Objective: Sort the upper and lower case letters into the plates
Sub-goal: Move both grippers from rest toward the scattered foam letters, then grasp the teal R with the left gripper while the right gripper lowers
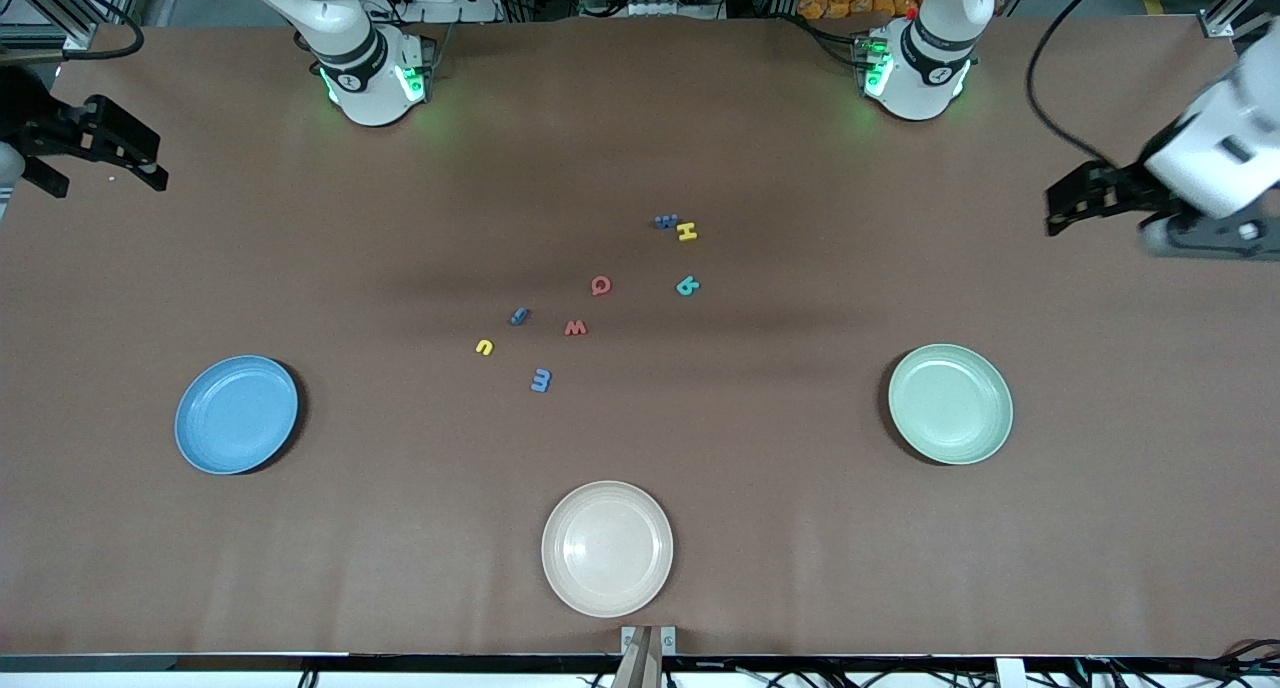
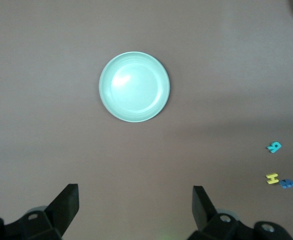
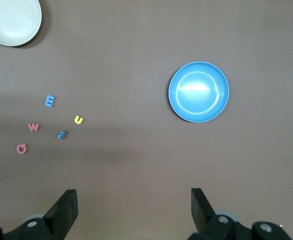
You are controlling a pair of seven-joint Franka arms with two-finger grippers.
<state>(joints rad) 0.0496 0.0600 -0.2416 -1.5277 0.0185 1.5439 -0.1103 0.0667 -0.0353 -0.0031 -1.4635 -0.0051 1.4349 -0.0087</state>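
Observation:
Several tiny toy letters lie scattered mid-table: a blue one (image 1: 666,221) touching a yellow H (image 1: 686,232), a red Q (image 1: 600,286), a teal one (image 1: 687,287), a blue i (image 1: 519,316), a red w (image 1: 575,327), a yellow u (image 1: 484,347) and a blue one (image 1: 541,380). The sky blue plate (image 1: 237,414) sits toward the right arm's end, the mint green plate (image 1: 950,403) toward the left arm's end; both hold nothing. My right gripper (image 1: 100,176) (image 3: 134,195) hangs open above bare table, off from the blue plate (image 3: 198,92). My left gripper (image 1: 1100,213) (image 2: 135,192) hangs open the same way by the mint plate (image 2: 134,86).
A cream-beige plate (image 1: 607,548) with nothing in it sits nearest the front camera, at the table's middle. Brown table surface stretches between the letters and each plate. Both arm bases stand at the table's back edge.

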